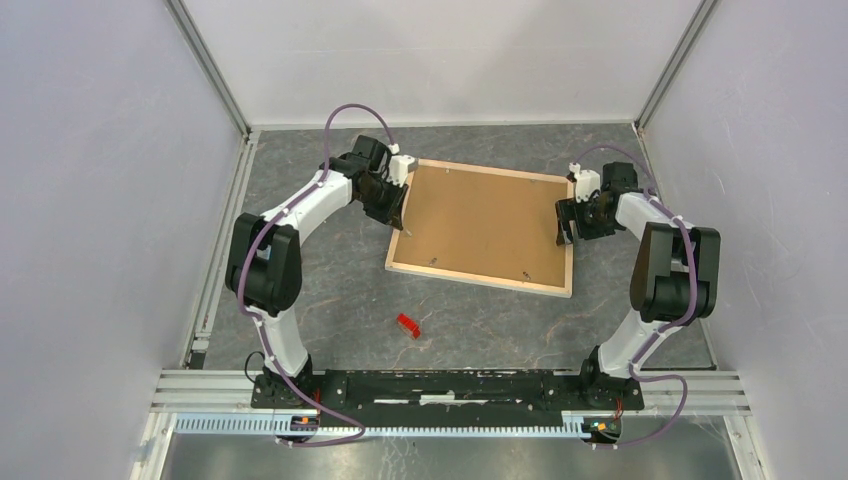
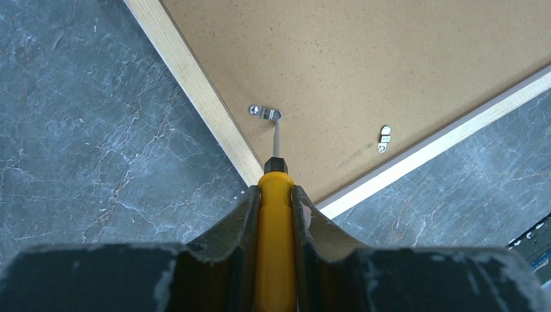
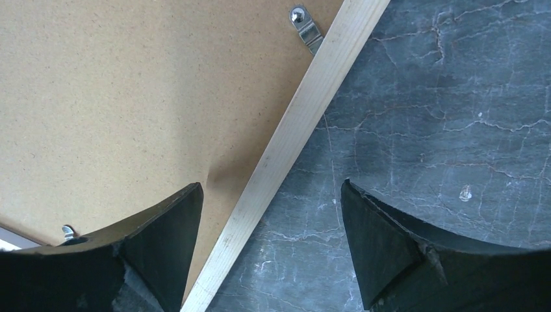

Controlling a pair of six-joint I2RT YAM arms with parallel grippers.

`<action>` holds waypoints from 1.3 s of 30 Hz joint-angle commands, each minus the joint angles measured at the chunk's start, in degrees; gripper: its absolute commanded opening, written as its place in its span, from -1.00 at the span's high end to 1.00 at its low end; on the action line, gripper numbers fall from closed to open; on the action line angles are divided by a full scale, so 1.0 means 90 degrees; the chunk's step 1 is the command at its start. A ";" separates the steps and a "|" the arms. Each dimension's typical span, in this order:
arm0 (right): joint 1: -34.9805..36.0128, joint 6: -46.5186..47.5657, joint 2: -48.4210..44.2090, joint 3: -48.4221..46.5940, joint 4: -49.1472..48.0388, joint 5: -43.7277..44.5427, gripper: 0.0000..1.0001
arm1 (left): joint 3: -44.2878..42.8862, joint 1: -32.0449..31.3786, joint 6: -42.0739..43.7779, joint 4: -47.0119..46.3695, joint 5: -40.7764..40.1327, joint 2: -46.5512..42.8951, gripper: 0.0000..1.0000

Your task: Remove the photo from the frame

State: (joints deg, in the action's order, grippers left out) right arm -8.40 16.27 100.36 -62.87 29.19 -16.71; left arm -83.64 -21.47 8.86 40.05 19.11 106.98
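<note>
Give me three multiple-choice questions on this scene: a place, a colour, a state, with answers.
1. The small red object lies: A on the face-down pale wood picture frame; B on the grey marble table; C in mid-air.
2. The left gripper's screwdriver handle is: A yellow; B blue; C green.
3. The right gripper is: A shut, empty; B open, the frame's edge between its fingers; C holding the red object.
B, bare table surrounds it; A, seen between the fingers; B, fingers stand apart.
</note>
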 commanded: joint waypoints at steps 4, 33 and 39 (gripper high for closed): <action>-0.0026 -0.0109 0.0063 -0.0072 -0.0089 -0.0002 -0.65 | -0.0151 -0.0037 -0.0276 -0.0726 -0.0429 0.0206 0.96; -0.0014 -0.0596 0.0320 0.0263 -0.0587 -0.0038 -0.17 | -0.0902 -0.0002 0.0126 0.0016 0.0382 -0.0142 0.96; 0.0057 0.0079 0.0822 -0.0275 -0.0464 0.0132 0.15 | -0.0669 -0.0005 0.0280 0.0092 0.0302 -0.0299 0.96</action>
State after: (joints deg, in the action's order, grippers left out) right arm -8.45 11.44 102.43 -62.28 27.70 -19.55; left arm -90.02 -21.82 8.38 39.81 20.10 107.87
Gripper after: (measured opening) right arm 0.463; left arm 0.268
